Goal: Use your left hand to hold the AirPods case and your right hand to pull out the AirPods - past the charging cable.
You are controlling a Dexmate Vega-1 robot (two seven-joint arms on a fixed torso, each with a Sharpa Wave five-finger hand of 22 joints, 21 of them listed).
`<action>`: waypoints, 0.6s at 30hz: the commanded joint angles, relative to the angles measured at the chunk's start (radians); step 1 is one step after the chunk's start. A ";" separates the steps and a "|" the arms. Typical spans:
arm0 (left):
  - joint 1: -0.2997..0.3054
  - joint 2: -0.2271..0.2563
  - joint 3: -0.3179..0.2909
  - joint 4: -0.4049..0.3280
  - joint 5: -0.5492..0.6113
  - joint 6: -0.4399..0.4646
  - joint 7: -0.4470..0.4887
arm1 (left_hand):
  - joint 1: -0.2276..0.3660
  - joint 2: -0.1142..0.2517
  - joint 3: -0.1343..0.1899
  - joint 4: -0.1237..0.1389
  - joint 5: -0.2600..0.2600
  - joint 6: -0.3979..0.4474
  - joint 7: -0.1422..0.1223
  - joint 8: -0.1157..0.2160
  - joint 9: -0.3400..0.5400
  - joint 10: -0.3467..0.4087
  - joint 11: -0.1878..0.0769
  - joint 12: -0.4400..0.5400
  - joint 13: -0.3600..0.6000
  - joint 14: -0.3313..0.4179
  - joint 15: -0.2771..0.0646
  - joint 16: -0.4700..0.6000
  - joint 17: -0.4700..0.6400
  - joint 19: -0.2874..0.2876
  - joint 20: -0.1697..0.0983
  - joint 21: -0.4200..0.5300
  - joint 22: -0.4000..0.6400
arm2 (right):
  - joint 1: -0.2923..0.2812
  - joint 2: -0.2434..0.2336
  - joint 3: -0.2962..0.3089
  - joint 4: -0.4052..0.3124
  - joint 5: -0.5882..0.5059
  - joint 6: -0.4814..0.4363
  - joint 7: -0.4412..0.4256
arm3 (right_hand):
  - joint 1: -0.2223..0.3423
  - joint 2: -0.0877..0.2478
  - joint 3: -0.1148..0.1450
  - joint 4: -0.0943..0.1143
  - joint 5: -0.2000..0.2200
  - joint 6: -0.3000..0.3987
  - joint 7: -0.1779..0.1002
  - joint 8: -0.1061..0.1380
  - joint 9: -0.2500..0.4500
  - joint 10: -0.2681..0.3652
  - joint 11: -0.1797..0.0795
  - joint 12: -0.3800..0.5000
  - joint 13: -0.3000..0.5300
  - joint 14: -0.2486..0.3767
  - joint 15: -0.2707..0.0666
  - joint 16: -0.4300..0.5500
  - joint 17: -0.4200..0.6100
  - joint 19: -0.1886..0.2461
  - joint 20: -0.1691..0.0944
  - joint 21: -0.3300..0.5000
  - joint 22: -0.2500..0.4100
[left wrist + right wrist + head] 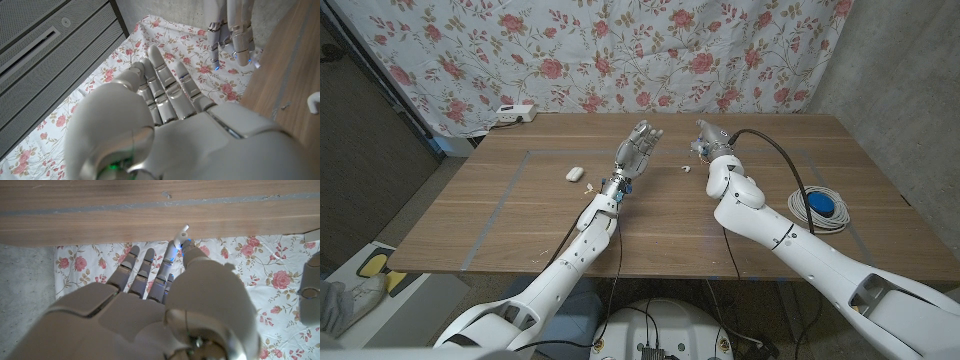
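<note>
I am seeing the AirPods case (574, 174) lying on the wooden table (500, 215), lid apparently closed, to the left of my left hand (638, 148) and apart from it. One white AirPod (686, 167) is lying on the table between the two hands, just beside my right hand (709, 139); in the right wrist view the AirPod (180, 233) is sitting close to the fingertips (172, 247), and I cannot tell whether they are touching it. My left hand is raised above the table centre with fingers extended and slightly apart, holding nothing. My right hand is also holding nothing, fingers extended. The coiled charging cable (820, 212) with its blue puck is resting near the table's right edge. A white power strip (514, 113) is sitting at the far left corner, before the floral curtain (620, 50).
</note>
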 commanded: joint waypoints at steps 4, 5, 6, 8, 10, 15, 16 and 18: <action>0.027 0.017 0.004 -0.045 -0.001 0.011 0.004 | 0.010 -0.001 0.004 -0.002 0.005 0.003 0.001 0.007 0.012 -0.002 -0.002 0.003 0.002 0.000 0.001 -0.003 0.002 -0.002 -0.002 0.008 0.000 | -0.012 0.026 -0.007 0.024 0.005 -0.007 -0.023 | 0.005 -0.005 0.003 0.002 0.008 0.017 0.002 0.007 0.004 0.011 -0.003 0.010 -0.005 0.010 -0.140 -0.002 0.002 0.008 0.005 -0.002 0.003; 0.026 0.018 0.006 -0.043 0.003 0.008 0.003 | 0.009 -0.001 0.004 -0.001 0.005 0.004 0.002 0.007 0.011 -0.001 -0.002 0.003 0.002 0.000 0.001 -0.003 0.001 -0.002 -0.002 0.008 0.000 | -0.015 0.022 -0.007 0.023 0.006 -0.001 -0.025 | 0.006 -0.008 0.001 0.000 0.007 0.019 0.003 0.008 0.004 0.014 -0.007 0.011 -0.007 0.012 -0.142 -0.002 0.002 0.009 0.005 -0.001 0.003; 0.024 0.020 0.009 -0.041 0.007 0.010 0.003 | 0.009 -0.001 0.004 -0.001 0.005 0.003 0.000 0.007 0.012 -0.001 -0.003 0.003 0.002 0.000 0.001 -0.003 0.002 -0.001 -0.002 0.009 0.000 | -0.018 0.023 -0.006 0.025 0.006 0.002 -0.030 | 0.006 -0.008 0.001 0.000 0.007 0.022 0.002 0.009 0.004 0.015 -0.005 0.011 -0.008 0.014 -0.143 -0.001 0.002 0.010 0.004 -0.001 0.003; 0.029 0.020 0.008 -0.049 0.006 0.005 0.004 | 0.009 -0.001 0.003 -0.001 0.005 0.001 0.001 0.007 0.012 -0.001 -0.005 0.003 0.001 0.000 0.000 -0.003 0.001 -0.001 -0.002 0.009 0.000 | -0.019 0.025 -0.007 0.032 0.007 0.000 -0.031 | 0.007 -0.010 0.000 -0.002 0.007 0.023 0.003 0.009 0.004 0.019 -0.007 0.012 -0.011 0.017 -0.145 0.000 0.002 0.012 0.004 -0.001 0.003; 0.036 0.020 0.007 -0.058 0.007 0.000 0.012 | 0.009 -0.001 0.003 -0.001 0.005 0.000 0.002 0.007 0.012 0.000 -0.005 0.003 0.001 0.002 0.000 -0.003 0.000 -0.003 -0.002 0.008 0.000 | -0.022 0.027 -0.005 0.039 0.011 0.000 -0.034 | 0.007 -0.010 -0.001 -0.002 0.006 0.025 0.003 0.009 0.004 0.019 -0.007 0.011 -0.013 0.018 -0.145 0.001 0.003 0.012 0.004 -0.001 0.003; 0.047 0.024 0.007 -0.066 0.007 -0.006 0.017 | 0.009 -0.001 0.003 -0.001 0.005 0.003 0.002 0.008 0.010 -0.001 -0.004 0.004 0.002 0.003 0.001 -0.003 0.000 -0.001 -0.002 0.009 0.000 | -0.028 0.029 -0.003 0.052 0.013 -0.001 -0.041 | 0.007 -0.008 -0.003 -0.002 0.005 0.026 0.001 0.009 0.004 0.021 -0.008 0.011 -0.018 0.018 -0.146 0.001 0.004 0.013 0.003 -0.001 0.003; 0.052 0.025 0.007 -0.073 0.013 -0.013 0.026 | 0.009 -0.001 0.003 -0.001 0.005 0.002 0.004 0.008 0.010 -0.001 -0.003 0.004 0.001 0.003 0.001 -0.003 0.001 -0.002 -0.002 0.009 0.000 | -0.030 0.028 0.000 0.053 0.016 0.005 -0.043 | 0.007 -0.009 -0.003 -0.003 0.005 0.027 0.002 0.009 0.004 0.020 -0.009 0.010 -0.019 0.018 -0.146 0.001 0.004 0.013 0.003 -0.001 0.003; 0.050 0.022 0.009 -0.069 0.007 -0.008 0.023 | 0.009 -0.001 0.003 -0.001 0.005 0.000 0.002 0.009 0.010 0.000 -0.003 0.005 0.003 0.003 0.001 -0.002 0.001 -0.001 -0.002 0.009 0.000 | -0.033 0.028 0.002 0.057 0.016 0.006 -0.049 | 0.007 -0.009 -0.004 -0.003 0.005 0.029 0.001 0.009 0.004 0.022 -0.009 0.011 -0.020 0.018 -0.146 0.001 0.004 0.013 0.003 -0.001 0.003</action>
